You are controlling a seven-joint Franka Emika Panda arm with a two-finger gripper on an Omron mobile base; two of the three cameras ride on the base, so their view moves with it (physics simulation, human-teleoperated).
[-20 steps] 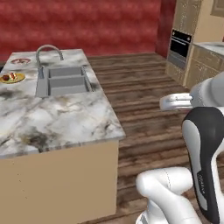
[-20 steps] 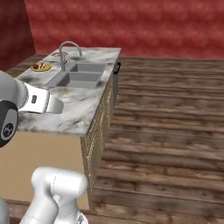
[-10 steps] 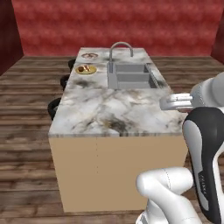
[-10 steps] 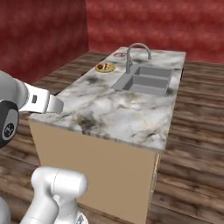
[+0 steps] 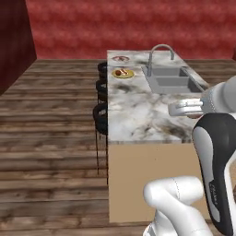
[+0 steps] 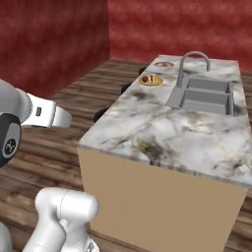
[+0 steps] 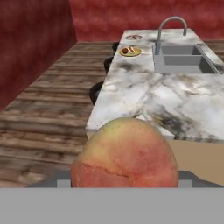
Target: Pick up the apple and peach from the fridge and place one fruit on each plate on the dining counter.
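Carrying a round yellow-red fruit, most likely the peach [image 7: 125, 153], the robot faces the near end of the dining counter [image 5: 138, 115], with the fruit sitting low and close in the hand view. The fingertips themselves are hidden behind it, so I cannot tell for sure how the jaws stand, though the fruit looks held between them. Far down the marbled top, to the left of the sink [image 5: 171, 79] and tap [image 5: 160, 51], sit the two plates: the yellow-rimmed plate [image 5: 123, 73] already carries a small reddish fruit [image 5: 120, 72], and the dark-rimmed plate [image 5: 120, 58] just beyond it looks bare. That bare one is the target, by my reckoning. It lies well away, so the base needs to close in along the stool side, past the black stools [image 5: 101, 110], before any reach. Best to keep the fruit level and high over the counter edge, pass clear of the tap, come down centred on the far plate, and release low so it doesn't roll.
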